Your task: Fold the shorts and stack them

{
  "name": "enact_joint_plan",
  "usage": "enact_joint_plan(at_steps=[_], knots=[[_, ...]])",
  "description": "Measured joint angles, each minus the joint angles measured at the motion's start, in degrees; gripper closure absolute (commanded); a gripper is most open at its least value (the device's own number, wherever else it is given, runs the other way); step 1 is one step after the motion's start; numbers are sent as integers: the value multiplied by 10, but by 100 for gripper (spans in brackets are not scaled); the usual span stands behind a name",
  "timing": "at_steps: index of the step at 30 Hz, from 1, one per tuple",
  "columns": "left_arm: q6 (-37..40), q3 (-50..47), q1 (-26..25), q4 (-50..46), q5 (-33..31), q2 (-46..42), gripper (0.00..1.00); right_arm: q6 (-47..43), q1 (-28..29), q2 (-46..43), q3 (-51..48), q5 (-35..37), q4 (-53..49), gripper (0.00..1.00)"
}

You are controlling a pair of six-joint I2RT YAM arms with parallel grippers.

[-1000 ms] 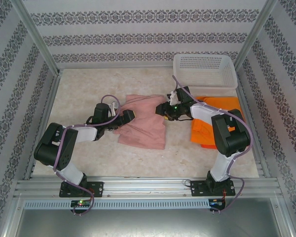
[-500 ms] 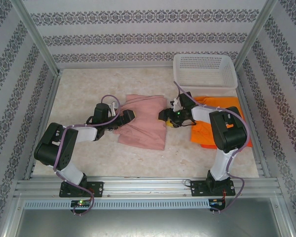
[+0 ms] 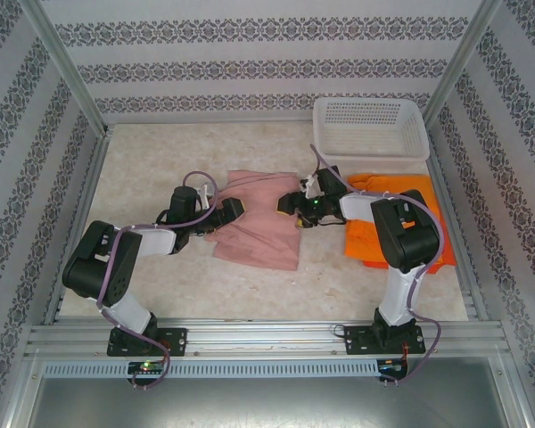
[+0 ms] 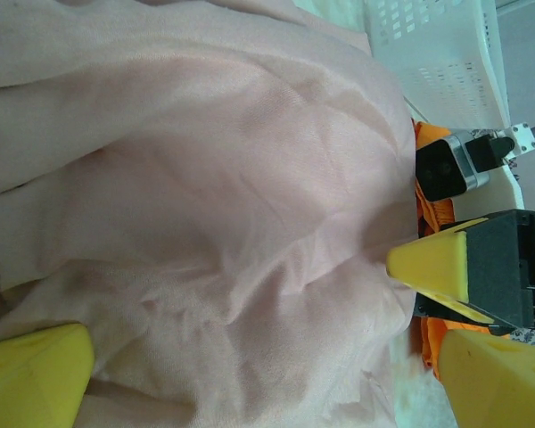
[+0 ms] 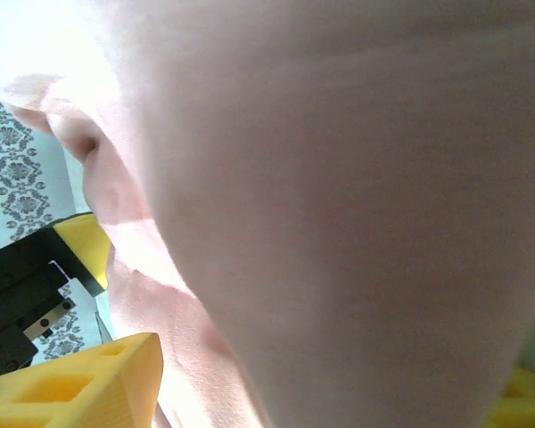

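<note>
The pink shorts (image 3: 259, 236) lie spread on the table (image 3: 152, 152) at the middle of the top view, a little rumpled, with both arms reaching in on them from either side. The left gripper (image 3: 233, 211) rests low at the cloth's left edge. In its wrist view the yellow fingers (image 4: 36, 379) sit far apart at the bottom corners, with pink fabric lying loose across the whole gap between them, so its jaws are spread wide. The right gripper (image 3: 292, 204) is at the middle of the right edge of the pink shorts. From its own wrist, pink cloth looms close and blurred, and a yellow finger (image 5: 80, 383) shows at each bottom corner with fabric between. Whether it pinches that fabric I cannot tell. The orange shorts (image 3: 363, 242) lie in a pile to the right, partly under the right arm. The white basket (image 3: 374, 147) stands just behind them in the upper right.
</note>
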Motion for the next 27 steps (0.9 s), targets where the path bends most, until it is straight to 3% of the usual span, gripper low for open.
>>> enact_joint_plan(at_steps=[3,8,11,14,21,27], knots=[[0,0,0,0,0,0,0,10,7,0,1,-3,10,40],[0,0,0,1,0,0,0,15,12,14,7,-3,14,75],[0,0,0,1,0,-1,0,11,12,16,7,0,7,90],[-2,-2,0,-1,-1,-8,0,-3,12,8,10,12,-15,99],[3,-16,0,-54,-23,-86,0,-93,9,-81,57,72,-180,100],[12,-17,0,-86,-47,-152,0,-223,-21,-162,158,151,-386,100]])
